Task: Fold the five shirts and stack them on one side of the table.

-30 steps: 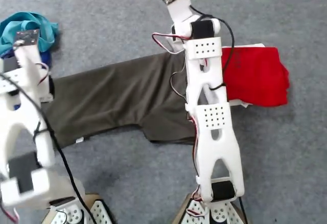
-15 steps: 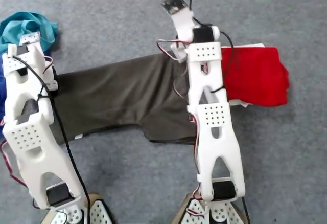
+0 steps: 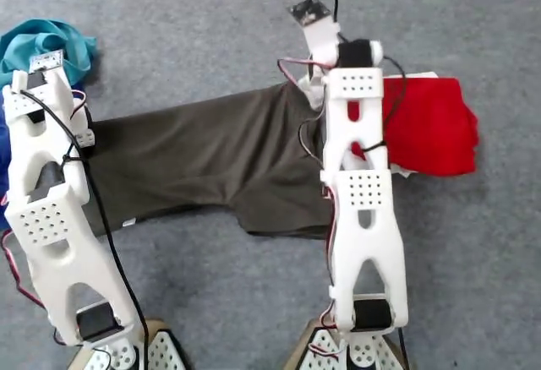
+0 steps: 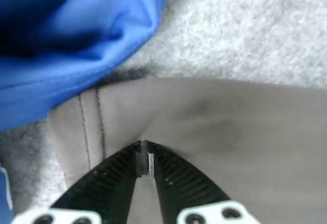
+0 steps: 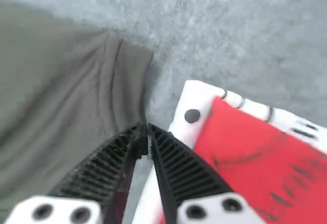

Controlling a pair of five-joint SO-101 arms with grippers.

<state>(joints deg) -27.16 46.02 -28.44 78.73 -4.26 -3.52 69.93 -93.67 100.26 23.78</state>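
Observation:
An olive shirt (image 3: 203, 155) lies spread across the middle of the grey table (image 3: 473, 252). My left gripper (image 3: 83, 139) sits at the shirt's left edge, shut on the fabric (image 4: 230, 142) close to a stitched hem; its tips (image 4: 144, 157) meet on the cloth. At the shirt's far right corner, my right gripper (image 3: 311, 93) is shut on the cloth's edge (image 5: 51, 96), tips (image 5: 144, 139) together. A folded red shirt (image 3: 427, 125) rests on a folded white one (image 5: 191, 106) just right of that gripper. The red shirt (image 5: 255, 152) is right beside my right fingers.
A crumpled teal shirt (image 3: 46, 40) lies at the far left corner. A blue shirt (image 4: 76, 29) is bunched next to the olive shirt's left edge, under my left arm. Bare grey table stretches along the far side and the front right.
My left arm came down to the olive shirt's left edge, already shut. My right gripper moved right toward the red stack, drawing the shirt's corner with it.

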